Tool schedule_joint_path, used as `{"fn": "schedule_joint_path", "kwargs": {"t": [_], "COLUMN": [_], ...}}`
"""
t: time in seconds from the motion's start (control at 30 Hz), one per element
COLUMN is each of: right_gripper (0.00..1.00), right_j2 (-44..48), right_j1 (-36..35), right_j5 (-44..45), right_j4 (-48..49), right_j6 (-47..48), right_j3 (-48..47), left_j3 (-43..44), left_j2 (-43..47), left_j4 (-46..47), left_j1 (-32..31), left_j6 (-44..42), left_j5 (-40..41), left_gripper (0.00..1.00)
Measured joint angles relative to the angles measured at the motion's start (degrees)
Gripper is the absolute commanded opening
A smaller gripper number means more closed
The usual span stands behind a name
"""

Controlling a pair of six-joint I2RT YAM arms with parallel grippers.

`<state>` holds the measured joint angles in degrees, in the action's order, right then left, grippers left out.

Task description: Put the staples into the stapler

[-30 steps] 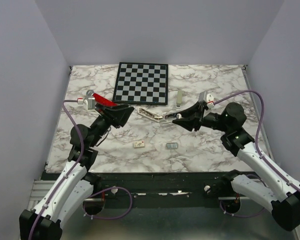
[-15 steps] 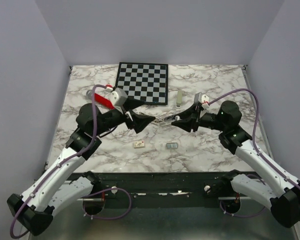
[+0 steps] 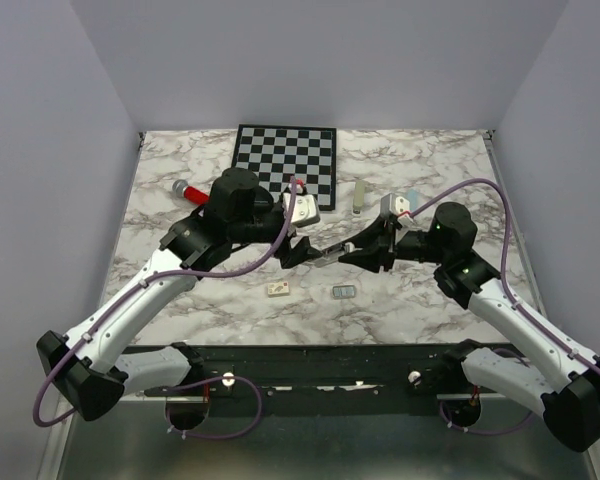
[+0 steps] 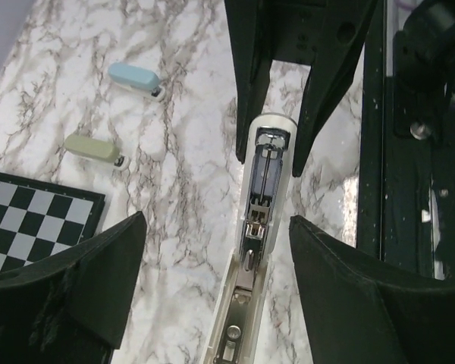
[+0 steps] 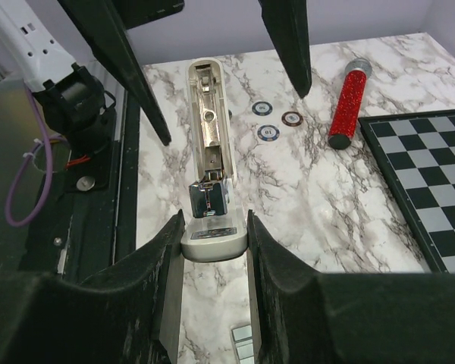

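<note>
Clearly the right gripper (image 5: pixel 214 226) is clamped on the cream end of the opened stapler (image 5: pixel 207 129), whose metal channel lies exposed and points toward the left gripper (image 4: pixel 216 221). That one's jaws stand wide, either side of the stapler's other half without touching it. From above, the two grippers hide most of the stapler, and it hangs well above the marble table (image 3: pixel 400 312). The staples (image 3: pixel 344 291) lie on the table near the right gripper, on its near side, touching nothing; the right wrist view cuts them off at its lower edge. The left arm covers part of the red tube (image 3: pixel 188 191).
</note>
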<state>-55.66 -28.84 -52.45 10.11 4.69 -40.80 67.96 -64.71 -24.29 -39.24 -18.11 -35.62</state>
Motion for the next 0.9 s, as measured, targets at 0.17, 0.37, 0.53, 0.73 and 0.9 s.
{"fn": "schedule_joint_path", "kwargs": {"t": [0.17, 0.37, 0.53, 0.73, 0.9], "right_gripper": [0.01, 0.01, 0.01, 0.01, 0.01], "right_j2": [0.0, -0.7, -1.9, -2.8, -3.5], "right_j1": [-0.1, -0.5, -0.6, -0.7, -0.7], "right_j5": [-0.7, -1.2, -1.5, -1.7, -1.9], "right_j4": [0.0, 0.0, 0.0, 0.0, 0.1], "right_j6": [0.2, 0.3, 0.6, 1.4, 1.4], "right_j3": [0.0, -0.2, -0.4, -0.7, -1.4], "left_j3": [3.2, 3.8, 4.1, 5.6, 6.4], "left_j2": [-4.1, -6.8, -8.3, -10.6, -12.0], "left_j4": [-7.8, -12.0, -12.4, -15.0, -17.0], "left_j1": [-0.9, -1.4, -1.7, -1.7, -1.7], "left_j6": [-7.0, -10.3, -11.8, -13.6, -15.3], "left_j5": [-0.3, -1.3, -2.0, -3.6, -4.5], "left_gripper": [0.65, 0.63, 0.54, 0.41, 0.40]}}
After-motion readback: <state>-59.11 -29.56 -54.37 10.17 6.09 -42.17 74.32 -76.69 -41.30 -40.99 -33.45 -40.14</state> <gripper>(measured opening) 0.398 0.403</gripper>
